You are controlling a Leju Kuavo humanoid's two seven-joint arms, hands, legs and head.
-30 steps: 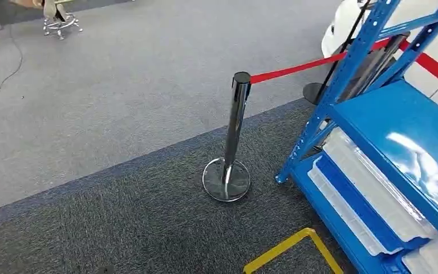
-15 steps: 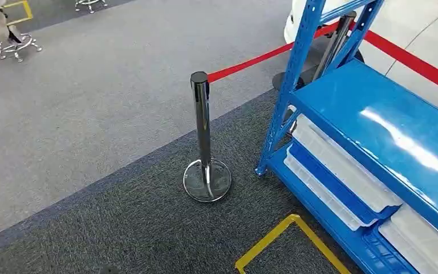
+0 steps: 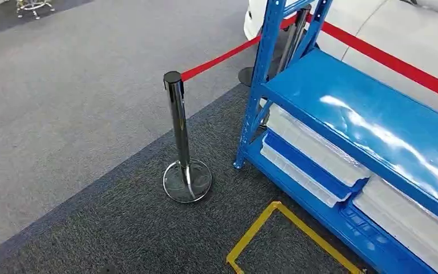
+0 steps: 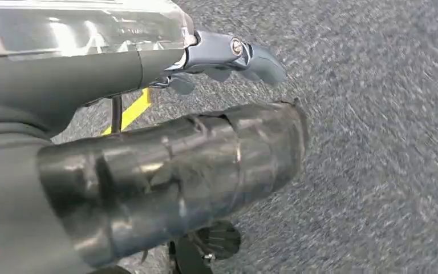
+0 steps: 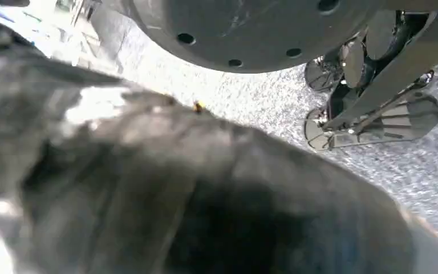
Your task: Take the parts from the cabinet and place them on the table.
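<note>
- On the left of my head view lies pale grey carpet (image 3: 80,85), meeting a darker carpet band nearer me.
- A polished chrome barrier post on a round base (image 3: 178,123) stands on the dark band, and a flat red belt (image 3: 219,58) runs from its top toward the shelving.
- On the floor near me sits a yellow taped rectangle outline (image 3: 262,225), just in front of the blue steel shelving cabinet (image 3: 342,103).
- White plastic trays (image 3: 313,145), which I judge hold the parts, lie on the cabinet's lower shelves under the glossy blue top shelf.
- I judge I am at the approach step: nothing is taken yet. Next I should stand squarely at the cabinet, likely on the yellow mark, then raise an arm toward a tray.
- My left hand (image 4: 165,171) hangs over the carpet; the fingers stretch out and hold nothing, touching nothing.
- My right hand (image 5: 194,200) is a dark blur close to the lens; I cannot tell how its fingers are set or whether they hold anything.
</note>
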